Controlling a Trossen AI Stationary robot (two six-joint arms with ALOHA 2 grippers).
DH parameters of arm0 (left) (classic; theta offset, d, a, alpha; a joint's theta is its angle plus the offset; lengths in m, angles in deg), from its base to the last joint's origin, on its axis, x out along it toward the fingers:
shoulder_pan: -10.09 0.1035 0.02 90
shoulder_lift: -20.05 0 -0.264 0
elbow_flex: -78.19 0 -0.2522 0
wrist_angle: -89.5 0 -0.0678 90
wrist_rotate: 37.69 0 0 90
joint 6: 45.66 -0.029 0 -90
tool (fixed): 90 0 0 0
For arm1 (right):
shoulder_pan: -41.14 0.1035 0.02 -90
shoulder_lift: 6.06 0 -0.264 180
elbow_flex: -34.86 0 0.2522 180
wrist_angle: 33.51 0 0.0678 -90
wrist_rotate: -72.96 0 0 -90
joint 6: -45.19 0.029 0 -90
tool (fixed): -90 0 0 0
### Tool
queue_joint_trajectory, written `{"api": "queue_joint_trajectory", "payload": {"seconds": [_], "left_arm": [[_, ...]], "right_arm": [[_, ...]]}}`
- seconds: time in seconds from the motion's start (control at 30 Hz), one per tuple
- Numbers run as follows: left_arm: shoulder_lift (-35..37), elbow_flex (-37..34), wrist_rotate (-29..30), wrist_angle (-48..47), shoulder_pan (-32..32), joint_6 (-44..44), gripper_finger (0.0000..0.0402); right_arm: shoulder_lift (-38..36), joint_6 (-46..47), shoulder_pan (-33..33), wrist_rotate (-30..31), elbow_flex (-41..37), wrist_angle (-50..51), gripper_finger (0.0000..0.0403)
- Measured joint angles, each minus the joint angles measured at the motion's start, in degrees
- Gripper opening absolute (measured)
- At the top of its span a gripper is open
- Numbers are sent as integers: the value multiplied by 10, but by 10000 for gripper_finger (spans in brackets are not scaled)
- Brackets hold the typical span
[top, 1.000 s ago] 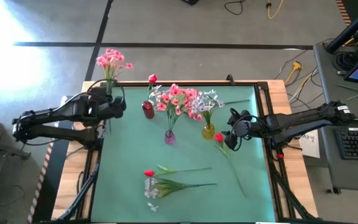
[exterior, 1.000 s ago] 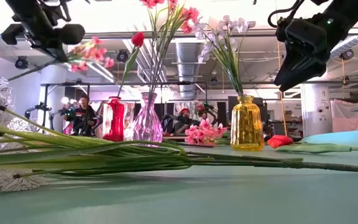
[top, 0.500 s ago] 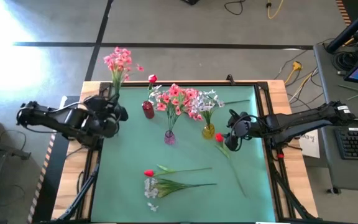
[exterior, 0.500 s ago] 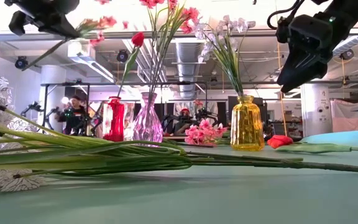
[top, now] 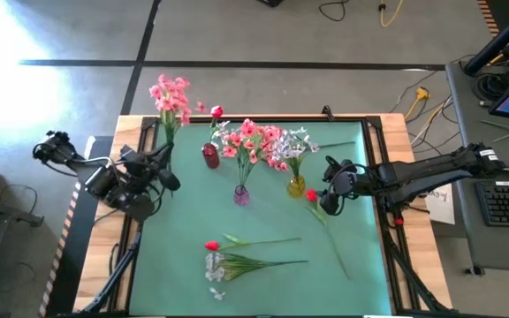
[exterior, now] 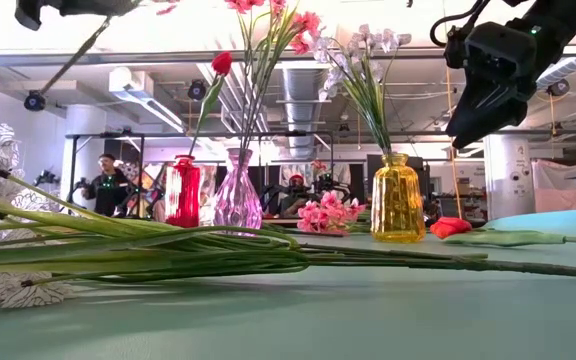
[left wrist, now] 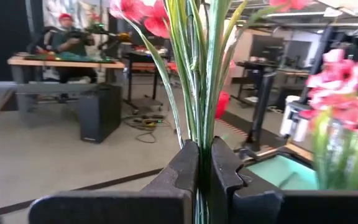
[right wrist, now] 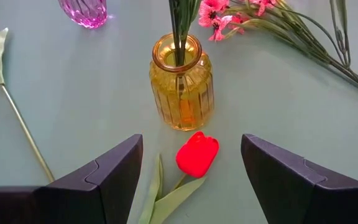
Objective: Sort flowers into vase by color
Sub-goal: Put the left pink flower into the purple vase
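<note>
My left gripper (top: 160, 163), over the table's far left corner, is shut on a pink spray (top: 170, 93) that stands up out of it. My right gripper (top: 330, 196) hovers open above a red tulip (right wrist: 197, 154), which lies on its side on the mat beside the yellow vase (right wrist: 182, 87). That vase holds a white spray (top: 295, 141). The pink vase (top: 241, 195) holds pink sprays, and the red vase (top: 210, 156) holds a red bloom (top: 216, 112). A red tulip (top: 212, 246) and a white spray (top: 216, 265) lie near the front edge. My left gripper (left wrist: 204, 171) pinches the pink spray's bundle of green stems (left wrist: 205, 134) between its two fingers, low on the stems. The spray is lifted clear of the table. Its stem (exterior: 80, 50) slants steeply up, with the blossoms above and beyond the fingers.
Another pink spray (right wrist: 229, 18) lies on the mat behind the yellow vase, its stem running toward the right edge. The three vases stand close together at the table's far middle. Long stems (top: 268, 261) stretch across the near mat. People sit at benches in the room beyond.
My left gripper has risen with the pink spray, almost out of the low view's top, while it moved a little toward the table's front edge. The spray has tipped from a shallow slant to a steep one. My right gripper has kept still.
</note>
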Motion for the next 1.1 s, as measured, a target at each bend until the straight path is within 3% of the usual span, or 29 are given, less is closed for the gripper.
{"api": "queue_joint_trajectory", "payload": {"seconds": [0.43, 0.57, 0.73, 0.8, 0.97, 1.1], "left_arm": [[-36, 0, -7, 136, -67, -31, 0], [-41, 0, -10, 239, -95, -130, 0], [-56, 0, -15, 438, -124, -343, 0], [-67, 0, -62, 526, -125, -446, 0], [-109, 0, -263, 750, -125, -684, 0], [-140, 0, -366, 887, -125, -832, 0]], "right_arm": [[0, -3, 0, 1, 0, 0, 265], [0, -3, 0, 1, 0, 0, 265], [0, -3, 0, 1, 0, 0, 265], [0, -3, 0, 1, 0, 0, 265], [0, -3, 0, 1, 0, -2, 265], [0, -3, 0, 2, 0, -4, 265]]}}
